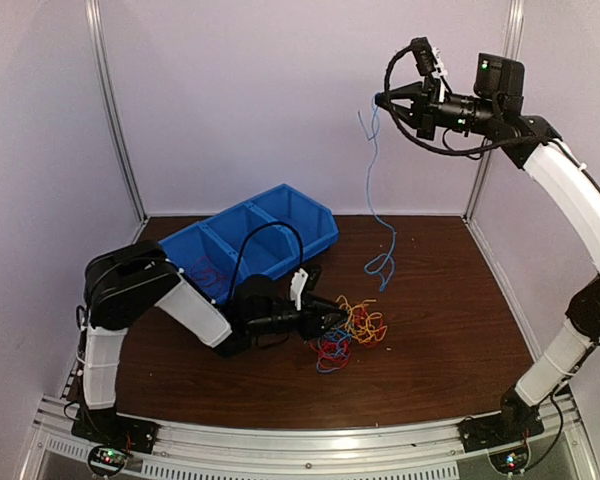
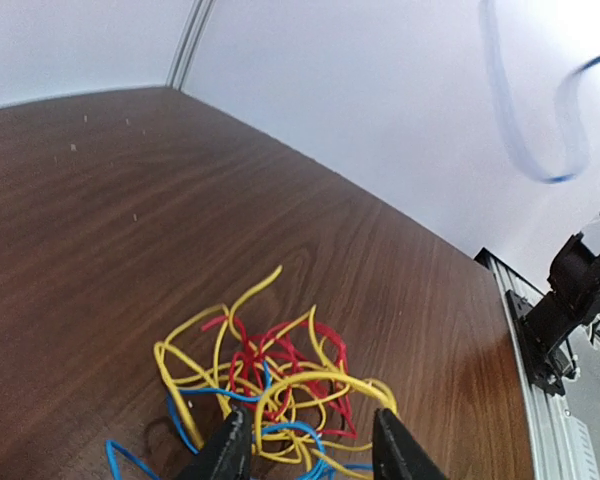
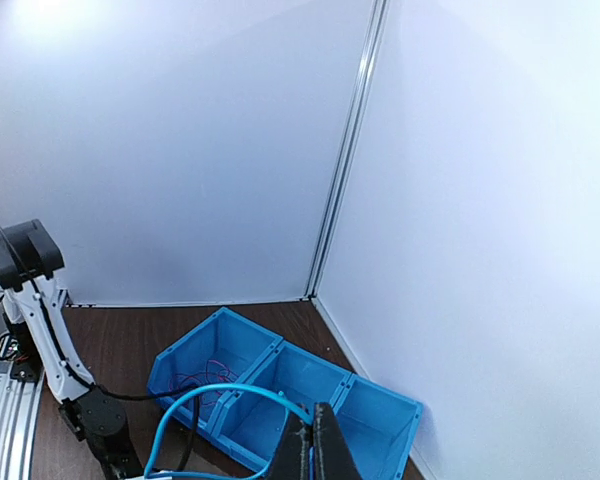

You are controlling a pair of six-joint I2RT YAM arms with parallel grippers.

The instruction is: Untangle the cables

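Note blue cable (image 1: pixel 372 190) clamped in raised right gripper (image 1: pixel 380 100), hanging near-vertical, low end hanging free above table (image 1: pixel 450 340). Find left gripper (image 2: pixel 310 425) low, jaws apart, tangle directly ahead. Treat left arm as nearer.

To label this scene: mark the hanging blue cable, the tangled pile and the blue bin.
hanging blue cable (image 1: pixel 369 185), top external view, its mid-air stretch.
tangled pile (image 2: pixel 275 385), left wrist view, red-yellow knot centre.
blue bin (image 1: pixel 312 222), top external view, right compartment's wall.
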